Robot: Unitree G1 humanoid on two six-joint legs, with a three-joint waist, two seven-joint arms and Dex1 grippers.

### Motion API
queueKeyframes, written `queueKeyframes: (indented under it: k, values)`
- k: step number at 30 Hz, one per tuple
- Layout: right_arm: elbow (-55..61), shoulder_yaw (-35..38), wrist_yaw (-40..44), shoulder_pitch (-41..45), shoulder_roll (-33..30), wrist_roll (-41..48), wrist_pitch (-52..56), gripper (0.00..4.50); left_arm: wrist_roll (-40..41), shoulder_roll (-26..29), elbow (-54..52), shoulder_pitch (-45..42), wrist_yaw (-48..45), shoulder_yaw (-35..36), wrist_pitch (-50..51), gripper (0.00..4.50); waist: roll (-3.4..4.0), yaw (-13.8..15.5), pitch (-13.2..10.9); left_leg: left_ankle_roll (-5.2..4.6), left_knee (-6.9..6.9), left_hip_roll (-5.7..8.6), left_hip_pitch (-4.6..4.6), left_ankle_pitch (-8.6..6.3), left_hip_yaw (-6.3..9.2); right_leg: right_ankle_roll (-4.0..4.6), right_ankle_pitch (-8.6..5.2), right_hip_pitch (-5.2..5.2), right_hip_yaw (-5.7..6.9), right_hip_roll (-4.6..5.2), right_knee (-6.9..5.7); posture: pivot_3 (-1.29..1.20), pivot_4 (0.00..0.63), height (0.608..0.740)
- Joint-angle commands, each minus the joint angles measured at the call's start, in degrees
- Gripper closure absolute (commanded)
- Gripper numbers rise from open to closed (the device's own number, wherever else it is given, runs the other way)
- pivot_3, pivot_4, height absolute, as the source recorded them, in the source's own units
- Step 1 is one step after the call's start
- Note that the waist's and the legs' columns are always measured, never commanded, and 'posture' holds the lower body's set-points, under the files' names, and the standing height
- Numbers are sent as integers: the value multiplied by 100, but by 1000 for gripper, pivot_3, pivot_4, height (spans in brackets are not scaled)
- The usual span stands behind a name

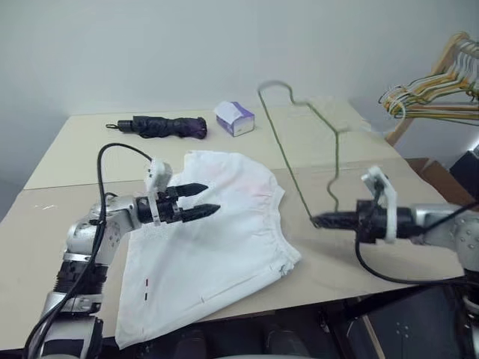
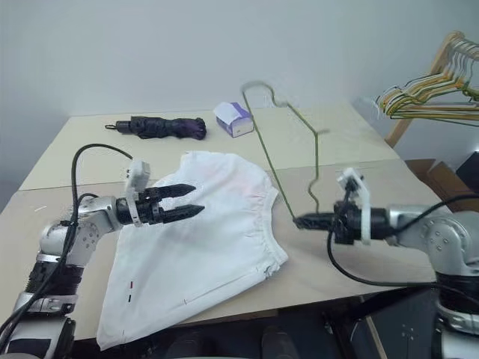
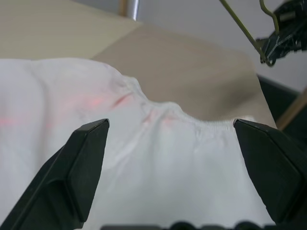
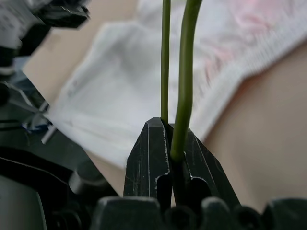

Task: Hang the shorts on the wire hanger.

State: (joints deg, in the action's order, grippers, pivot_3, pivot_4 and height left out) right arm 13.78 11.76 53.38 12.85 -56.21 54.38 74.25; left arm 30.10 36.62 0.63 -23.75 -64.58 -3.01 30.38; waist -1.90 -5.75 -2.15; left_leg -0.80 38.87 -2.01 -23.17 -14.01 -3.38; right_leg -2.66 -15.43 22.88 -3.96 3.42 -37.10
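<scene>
The white shorts [image 1: 217, 239] lie spread flat on the beige table [image 1: 67, 217], gathered waistband toward the right, two tiny marks near the front-left hem. My left gripper [image 1: 203, 199] hovers just over the shorts' upper left part, open, nothing between its fingers [image 3: 79, 167]. My right gripper [image 1: 323, 220] is shut on a lower corner of the thin wire hanger [image 1: 299, 142], which stands upright above the table to the right of the shorts, hook pointing to the right. In the right wrist view the hanger wire [image 4: 182, 81] rises from the closed fingertips [image 4: 148, 153].
A folded dark umbrella [image 1: 161, 126] and a small white-and-purple tissue box [image 1: 234, 117] lie at the back of the table. A bunch of yellow, green and white hangers [image 1: 441, 86] hangs at the far right. The table's front edge runs just below the shorts.
</scene>
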Motion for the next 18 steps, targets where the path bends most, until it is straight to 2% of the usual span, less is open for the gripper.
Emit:
queueKeyframes:
  k: [1, 6, 8, 13, 18]
  values:
    - [-329, 130, 703, -335, -620, 250, 410, 4500, -74, 222, -486, 51, -295, -59, -186, 13, 1, -34, 0, -1, 0, 0, 2, -1, 1, 0, 0, -1, -5, 0, 0, -144, 0, 740]
    - [-1215, -647, 1924, -657, -1228, 96, 468, 4500, -136, 399, -803, 188, -380, -72, -146, 13, -1, -115, -1, -4, 1, -5, 37, -1, 6, -4, -2, -35, -7, -2, 2, -122, 0, 740]
    - [-1471, -1019, 2086, -517, -1261, -115, 431, 4500, -182, 461, -891, 230, -398, -96, -151, 13, -1, -128, -1, -4, 1, -6, 55, -2, 8, -34, -19, -53, -7, -2, 3, -110, 0, 740]
    - [-1965, -1845, 2302, -65, -1090, -563, 377, 4500, -201, 553, -1211, 356, -341, -105, -73, 13, 11, -117, -7, -5, 1, -5, 73, -1, 7, -48, -19, -62, -20, 0, 3, -79, 0, 740]
    - [-2249, -2148, 2484, 152, -940, -823, 219, 4500, -141, 593, -1437, 506, -292, -33, 14, 13, 12, -3, -8, -6, 0, -3, 70, -1, 9, -46, -18, -59, -20, -1, 2, -59, 0, 740]
